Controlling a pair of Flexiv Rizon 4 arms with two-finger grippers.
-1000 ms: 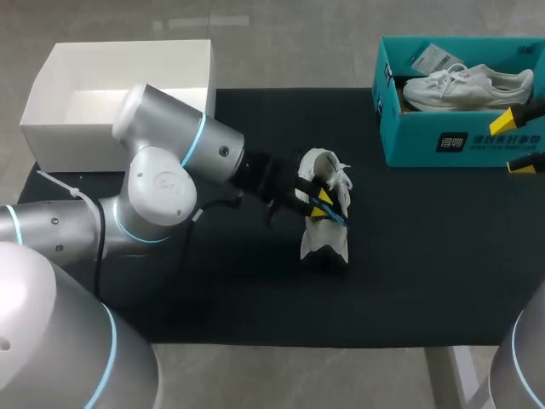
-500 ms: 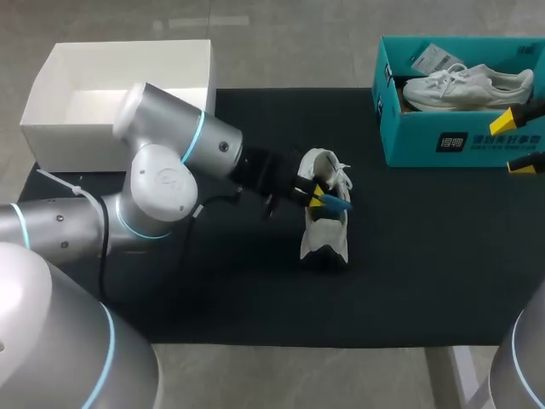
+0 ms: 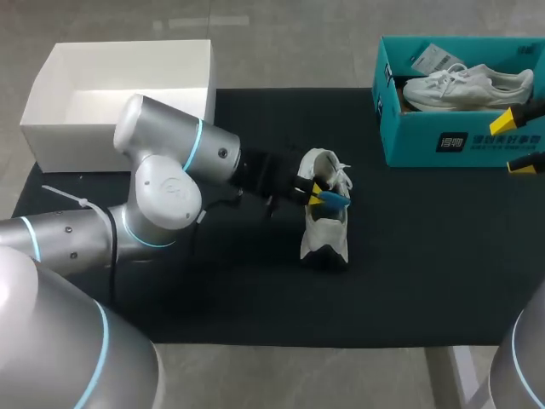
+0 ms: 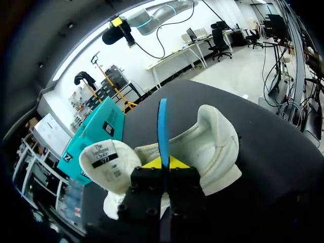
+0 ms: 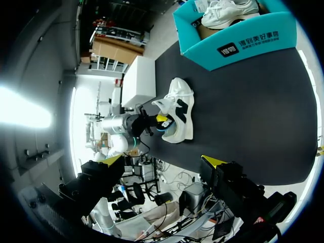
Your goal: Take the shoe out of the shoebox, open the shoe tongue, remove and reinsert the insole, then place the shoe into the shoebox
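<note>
We list one white shoe (image 3: 324, 234), mid-table on the black mat (image 3: 409, 256). Our left gripper (image 3: 317, 195) pinches the blue insole (image 4: 162, 126) edge-on at the shoe's opening. Our right gripper (image 3: 512, 143), fingers wide apart and empty, sits beside the teal shoebox (image 3: 426, 146).

Robotics lab, grey robot arm (image 3: 162, 179) over black-matted table (image 3: 426, 256) (test bench)

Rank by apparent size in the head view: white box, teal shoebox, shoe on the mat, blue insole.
1-2. white box and teal shoebox: look alike, shoebox cut off, so unranked.
3. shoe on the mat.
4. blue insole.
</note>
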